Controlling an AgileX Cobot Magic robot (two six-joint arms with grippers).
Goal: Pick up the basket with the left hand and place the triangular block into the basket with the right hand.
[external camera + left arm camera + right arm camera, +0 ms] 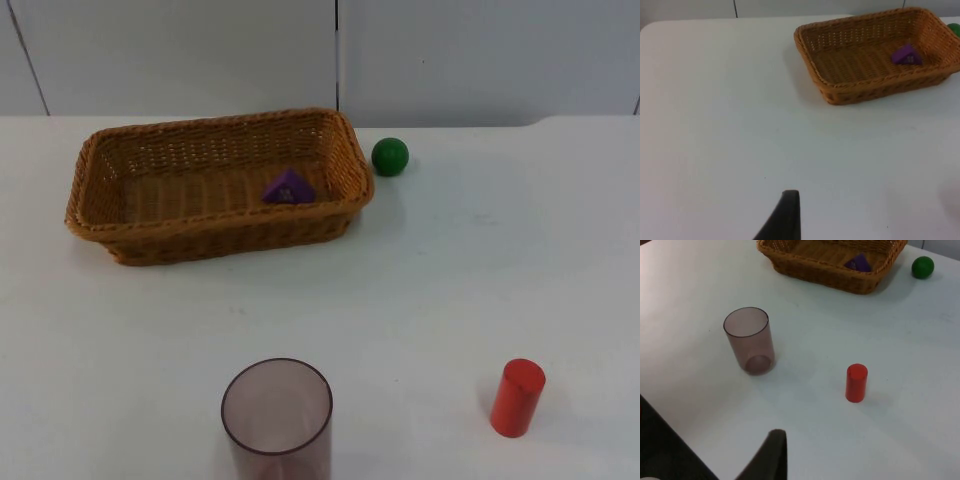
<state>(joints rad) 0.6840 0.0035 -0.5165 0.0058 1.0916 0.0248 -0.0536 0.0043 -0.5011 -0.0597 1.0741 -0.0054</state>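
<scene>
My purple triangular block (288, 188) sits inside the wicker basket (215, 236) on the table; whether my grippers are spread or closed, I can't tell.

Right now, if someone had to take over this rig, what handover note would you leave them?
Left gripper: high over bare table, well short of the basket, holding nothing.
Right gripper: over the table's near side, short of the red cylinder and the clear cup, holding nothing.
The basket stands on the table; the purple triangular block already lies inside it. A green ball sits just beside the basket.
Done: block is in the basket. Left: nothing evident, unless the basket must still be lifted.
</scene>
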